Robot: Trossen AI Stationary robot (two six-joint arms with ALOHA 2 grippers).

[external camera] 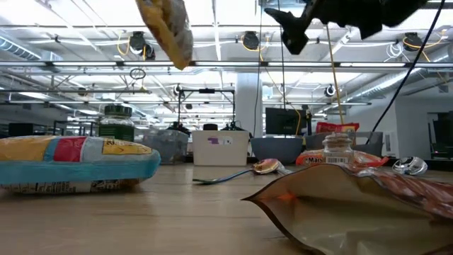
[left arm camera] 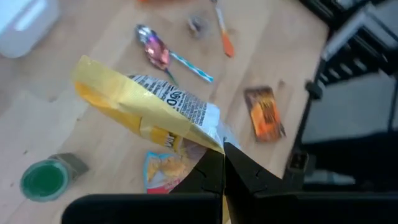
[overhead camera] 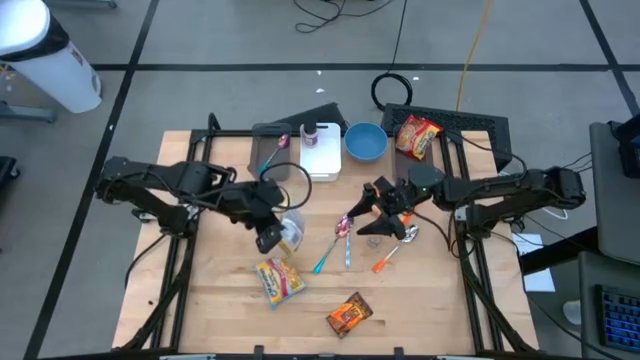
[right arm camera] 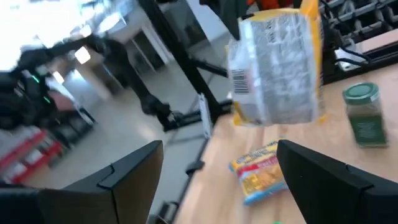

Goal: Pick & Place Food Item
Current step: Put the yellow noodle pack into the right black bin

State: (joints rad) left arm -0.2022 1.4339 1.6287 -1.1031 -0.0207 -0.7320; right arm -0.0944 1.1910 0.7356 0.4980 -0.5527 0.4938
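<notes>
A yellow food bag [left arm camera: 146, 102] with a white printed back hangs in the air over the middle of the table, with my left gripper [left arm camera: 222, 152] shut on it. The same bag shows in the high view [overhead camera: 291, 228], high up in the low view [external camera: 168, 28], and in the right wrist view [right arm camera: 277, 68]. To the right of the bag my right gripper [overhead camera: 362, 205] stands open above the table, pointing level toward the bag [right arm camera: 217, 168], with nothing between its fingers. My left gripper pinches one end edge of the yellow bag [left arm camera: 213, 138] between its two shut fingers. The fingers slant down from the table's left side. The bag is lifted clear of the table and sticks out beyond the fingertips, tilted.
On the table lie a blue-and-yellow snack bag [overhead camera: 279, 279], an orange-brown packet [overhead camera: 349, 315], a spoon [overhead camera: 343, 226], an orange tool [overhead camera: 384, 262] and a green-lidded jar [right arm camera: 365, 115]. At the far edge stand a blue bowl [overhead camera: 365, 141], a white box [overhead camera: 322, 148] and another packet [overhead camera: 418, 134].
</notes>
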